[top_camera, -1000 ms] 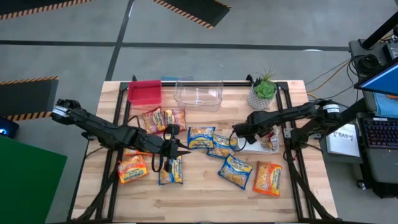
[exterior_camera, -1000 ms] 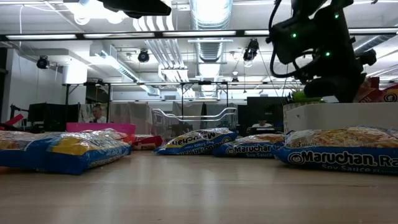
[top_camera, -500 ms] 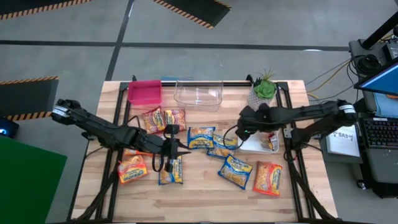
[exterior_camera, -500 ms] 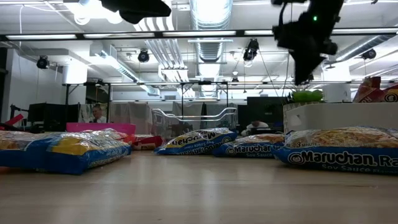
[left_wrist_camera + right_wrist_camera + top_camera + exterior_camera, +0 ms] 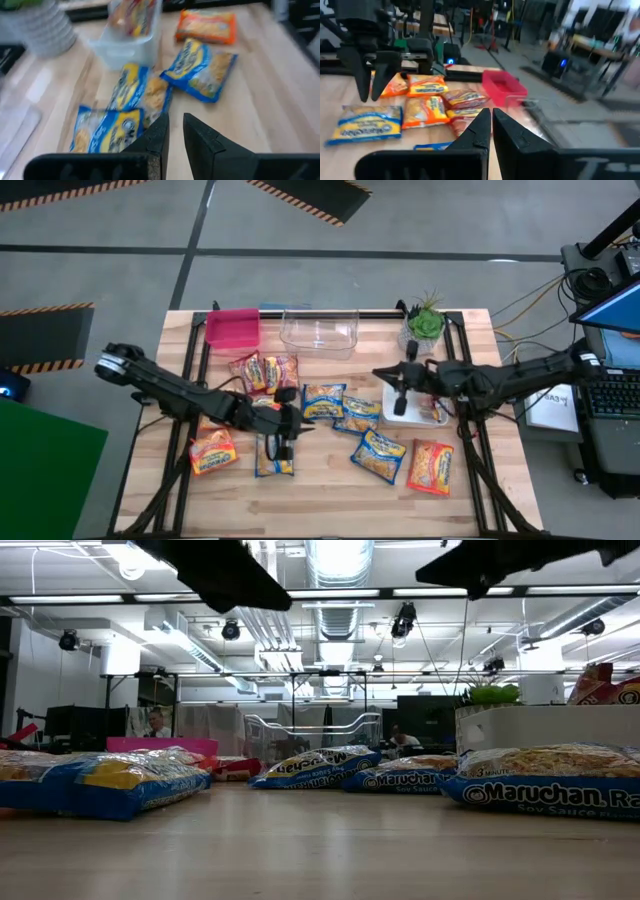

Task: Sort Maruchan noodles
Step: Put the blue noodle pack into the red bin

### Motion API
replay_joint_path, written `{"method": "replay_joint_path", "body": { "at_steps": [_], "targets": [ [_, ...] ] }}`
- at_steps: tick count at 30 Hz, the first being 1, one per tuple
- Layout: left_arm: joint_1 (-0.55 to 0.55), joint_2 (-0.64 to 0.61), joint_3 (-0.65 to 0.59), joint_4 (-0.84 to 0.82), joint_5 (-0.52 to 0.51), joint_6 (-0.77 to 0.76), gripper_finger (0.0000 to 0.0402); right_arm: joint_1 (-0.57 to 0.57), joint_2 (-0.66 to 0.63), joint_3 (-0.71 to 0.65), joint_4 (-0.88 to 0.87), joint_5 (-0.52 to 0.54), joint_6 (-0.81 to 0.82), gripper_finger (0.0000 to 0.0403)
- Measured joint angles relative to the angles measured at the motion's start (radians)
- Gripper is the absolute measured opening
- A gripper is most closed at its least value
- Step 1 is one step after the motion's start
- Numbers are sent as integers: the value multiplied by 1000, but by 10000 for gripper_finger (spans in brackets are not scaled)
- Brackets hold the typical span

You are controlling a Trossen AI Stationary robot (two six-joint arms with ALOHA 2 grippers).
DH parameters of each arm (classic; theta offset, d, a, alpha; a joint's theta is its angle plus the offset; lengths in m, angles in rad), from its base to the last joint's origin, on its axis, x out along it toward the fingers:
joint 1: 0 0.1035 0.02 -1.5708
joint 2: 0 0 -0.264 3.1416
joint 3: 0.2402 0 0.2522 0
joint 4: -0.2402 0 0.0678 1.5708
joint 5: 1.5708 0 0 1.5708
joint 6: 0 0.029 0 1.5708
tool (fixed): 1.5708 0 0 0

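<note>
1. From above I see Maruchan noodles [image 5: 380,453] strewn mid-desk [image 5: 330,500], some in a white bin [image 5: 404,418]; my level camera alone reads "Soy Sauce" on a packet.
2. Packets are yellow-orange, trimmed blue, orange or dark red.
3. My left hand [image 5: 300,423] hovers nearly shut, empty, above the packets; my right hand [image 5: 378,374] is closed, empty.

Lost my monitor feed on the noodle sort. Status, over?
Left tool empty above the blue Maruchan packets. Right tool shut, empty, over the white bin. Packets scattered mid-table. Nothing blocking.
</note>
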Motion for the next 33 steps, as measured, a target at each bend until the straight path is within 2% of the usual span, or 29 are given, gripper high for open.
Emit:
{"method": "replay_joint_path", "body": {
  "at_steps": [4, 9, 14, 19, 26, 33],
  "targets": [
    [30, 26, 78, -161, -5, -56, 49, -5, -60, -38, -3, 16, -26, 9],
    [98, 58, 145, -346, 13, -107, 89, -5, -105, -50, -12, 16, -26, 9],
    [144, 72, 132, -426, 20, -94, 143, -5, -130, -44, -82, 16, 5, 9],
    [180, 75, 99, -427, 16, -26, 181, -5, -146, -42, -96, 16, 19, 9],
    [245, 75, 74, -428, 17, 40, 187, -5, -140, -42, -124, 16, 65, 9],
    [265, 74, 73, -478, 34, 46, 187, -5, -144, -40, -104, 16, 29, 9]
  ]
}}
